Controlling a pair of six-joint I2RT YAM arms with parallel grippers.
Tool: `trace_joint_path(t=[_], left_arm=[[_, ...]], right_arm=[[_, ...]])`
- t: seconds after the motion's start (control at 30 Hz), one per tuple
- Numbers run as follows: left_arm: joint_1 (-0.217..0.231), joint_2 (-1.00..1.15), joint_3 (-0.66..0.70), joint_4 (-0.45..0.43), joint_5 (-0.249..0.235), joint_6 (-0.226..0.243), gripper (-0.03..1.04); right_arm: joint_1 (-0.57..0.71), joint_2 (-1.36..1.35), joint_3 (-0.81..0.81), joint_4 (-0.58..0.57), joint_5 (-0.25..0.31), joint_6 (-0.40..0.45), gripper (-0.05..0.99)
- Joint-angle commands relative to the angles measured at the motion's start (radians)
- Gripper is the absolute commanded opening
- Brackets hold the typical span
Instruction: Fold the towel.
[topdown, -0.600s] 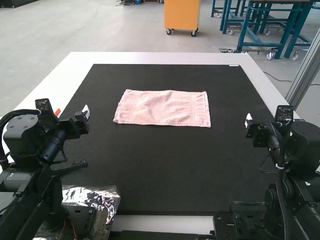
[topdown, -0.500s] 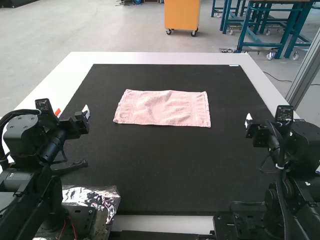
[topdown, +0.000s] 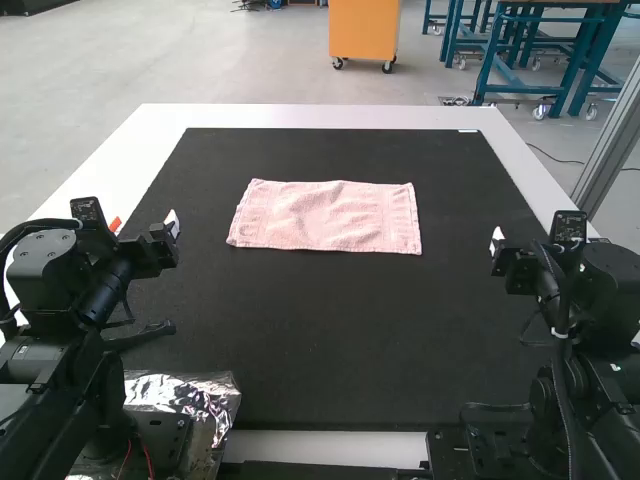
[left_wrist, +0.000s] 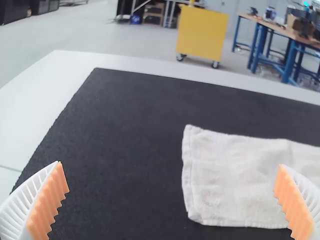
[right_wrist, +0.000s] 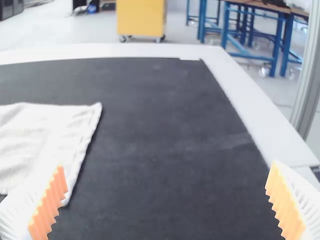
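Observation:
The pink towel (topdown: 325, 216) lies flat as a wide rectangle on the black mat, toward its far half; whether it is folded over I cannot tell. To the towel's left and nearer the arms, my left gripper (topdown: 170, 232) hangs over the mat's left edge. My right gripper (topdown: 498, 245) is at the mat's right side, apart from the cloth. In the left wrist view my left gripper (left_wrist: 172, 200) is wide open, the towel (left_wrist: 240, 175) beyond it. My right gripper (right_wrist: 162, 200) is also wide open in the right wrist view, with part of the towel (right_wrist: 45, 140) beyond one finger.
A black mat (topdown: 330, 340) covers most of the white table (topdown: 300, 116). Crumpled silver foil (topdown: 190, 395) lies by the left arm's base. A grey metal post (topdown: 612, 150) rises beyond the table's right edge.

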Motion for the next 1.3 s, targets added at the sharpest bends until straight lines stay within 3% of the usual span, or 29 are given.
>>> trace_joint_path(t=[0.0, 0.07, 0.13, 0.2, 0.27, 0.4, 0.5, 0.57, 0.6, 0.63, 0.73, 0.83, 0.97, 1.1, 1.13, 1.27], left_arm=[[0.000, -0.007, -0.006, 0.012, -0.009, -0.009, 0.97], [0.000, -0.007, -0.006, 0.025, -0.009, -0.009, 0.97], [0.000, -0.007, -0.006, 0.063, -0.010, 0.019, 0.97], [-0.003, -0.007, -0.006, 0.147, -0.009, 0.132, 0.97], [-0.005, -0.007, -0.006, 0.200, -0.006, 0.296, 0.97], [0.000, -0.006, -0.006, 0.299, -0.010, 0.319, 0.94], [-0.002, -0.007, -0.006, 0.335, -0.036, 0.399, 0.93], [0.000, -0.007, -0.007, 0.341, -0.036, 0.427, 0.93], [0.000, -0.007, -0.006, 0.339, -0.035, 0.430, 0.93], [0.000, -0.006, -0.006, 0.348, -0.032, 0.430, 0.93], [-0.002, -0.004, 0.028, 0.382, -0.026, 0.430, 0.94], [-0.011, 0.036, 0.148, 0.325, -0.018, 0.430, 0.95], [-0.033, 0.263, 0.344, 0.226, -0.013, 0.401, 0.96], [-0.059, 0.579, 0.539, 0.095, -0.009, 0.284, 0.96], [-0.063, 0.651, 0.576, 0.078, -0.012, 0.263, 0.96], [-0.072, 0.879, 0.662, 0.037, -0.026, 0.257, 0.96]], right_arm=[[0.000, -0.008, -0.007, 0.004, -0.007, -0.007, 0.91], [0.000, -0.008, -0.007, 0.023, -0.007, 0.013, 0.91], [0.000, -0.008, -0.007, 0.127, -0.007, 0.020, 0.91], [0.000, -0.008, -0.007, 0.241, -0.006, 0.009, 0.91], [0.001, -0.008, -0.007, 0.330, -0.006, -0.024, 0.91], [0.004, -0.008, -0.007, 0.363, -0.006, -0.173, 0.91], [0.006, -0.008, -0.006, 0.337, -0.007, -0.178, 0.91], [0.007, -0.008, -0.007, 0.333, -0.027, -0.259, 0.91], [0.007, -0.008, -0.007, 0.333, -0.104, -0.365, 0.91], [0.007, -0.008, -0.007, 0.350, -0.130, -0.432, 0.91], [0.001, -0.008, 0.025, 0.390, -0.139, -0.368, 0.91], [0.001, 0.042, 0.125, 0.371, -0.144, -0.287, 0.91], [0.000, 0.274, 0.320, 0.350, -0.131, -0.090, 0.91], [0.003, 0.573, 0.522, 0.195, -0.150, 0.062, 0.91], [0.007, 0.636, 0.564, 0.159, -0.179, 0.088, 0.91], [0.012, 0.869, 0.700, 0.024, -0.220, 0.128, 0.91]])
